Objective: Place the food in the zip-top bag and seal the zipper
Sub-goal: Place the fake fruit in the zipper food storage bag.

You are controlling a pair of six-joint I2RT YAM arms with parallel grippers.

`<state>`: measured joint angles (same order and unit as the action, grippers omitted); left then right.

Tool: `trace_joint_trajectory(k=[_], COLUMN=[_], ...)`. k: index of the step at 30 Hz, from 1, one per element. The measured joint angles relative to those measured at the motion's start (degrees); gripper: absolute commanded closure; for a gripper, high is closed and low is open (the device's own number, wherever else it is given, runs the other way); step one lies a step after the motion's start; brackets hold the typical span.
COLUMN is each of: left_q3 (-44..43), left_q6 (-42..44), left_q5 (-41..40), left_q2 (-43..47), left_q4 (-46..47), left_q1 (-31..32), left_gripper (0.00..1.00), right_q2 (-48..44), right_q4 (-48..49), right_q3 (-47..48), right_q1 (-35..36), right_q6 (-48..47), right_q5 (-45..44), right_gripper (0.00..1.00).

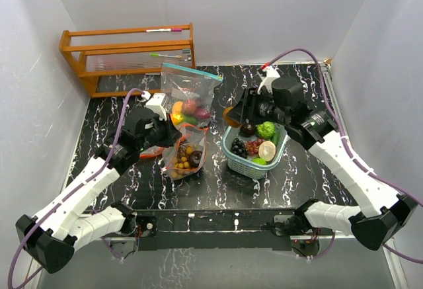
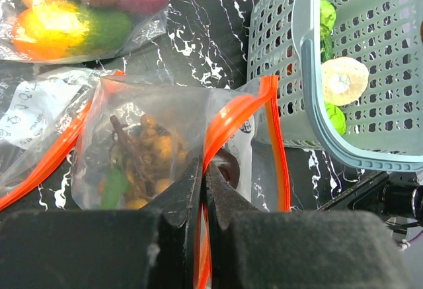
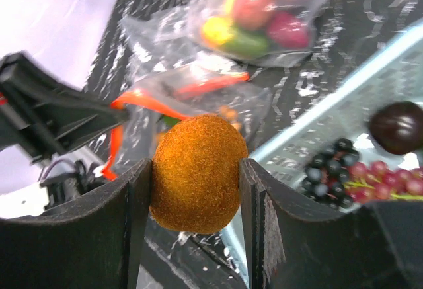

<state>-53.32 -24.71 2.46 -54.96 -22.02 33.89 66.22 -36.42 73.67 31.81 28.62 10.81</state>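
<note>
The zip-top bag (image 1: 187, 155) with an orange zipper strip (image 2: 231, 114) lies at the table's middle with small yellow and brown food inside. My left gripper (image 2: 203, 165) is shut on the bag's orange zipper edge, holding the mouth up. My right gripper (image 3: 196, 165) is shut on a fuzzy orange-brown fruit (image 3: 196, 173), held in the air between the basket and the bag (image 3: 192, 90). In the top view that fruit (image 1: 230, 115) hangs just left of the basket's far corner. More food sits in the basket: a dark plum (image 1: 247, 129), a green piece (image 1: 266, 129), dark grapes (image 1: 238, 147) and a pale yellow cut fruit half (image 1: 267, 151).
The teal lattice basket (image 1: 232, 157) stands right of the bag, its wall (image 2: 310, 104) close beside the bag's mouth. A second clear bag (image 1: 188, 97) with a teal zipper holds several fruits behind the first. A wooden rack (image 1: 129, 54) stands at the back left.
</note>
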Motion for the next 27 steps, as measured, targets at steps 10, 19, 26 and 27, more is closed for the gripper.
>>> trace_joint_trajectory(k=[10,19,26,27], left_q3=[-0.2,-0.6,-0.7,-0.7], left_q6=[0.0,0.0,0.0,0.0], left_q5=[0.6,0.5,0.4,0.4], left_q2=[-2.0,-1.4,-0.8,-0.7], left_q4=[1.0,0.5,0.0,-0.1], left_q1=[0.0,0.0,0.0,0.0], left_gripper=[1.0,1.0,1.0,1.0], right_q2=[8.2,15.2,17.8,17.8], right_q4=[11.1,14.9,16.9,16.9], right_q3=[-1.9,-2.3,-2.3,-2.3], right_q1=[16.2,19.8,20.9,20.9], right_q6=[2.8,4.6,4.7,4.5], right_q5=[3.1,0.2,-5.1,-5.7], right_gripper=[0.92,0.48,0.18,0.18])
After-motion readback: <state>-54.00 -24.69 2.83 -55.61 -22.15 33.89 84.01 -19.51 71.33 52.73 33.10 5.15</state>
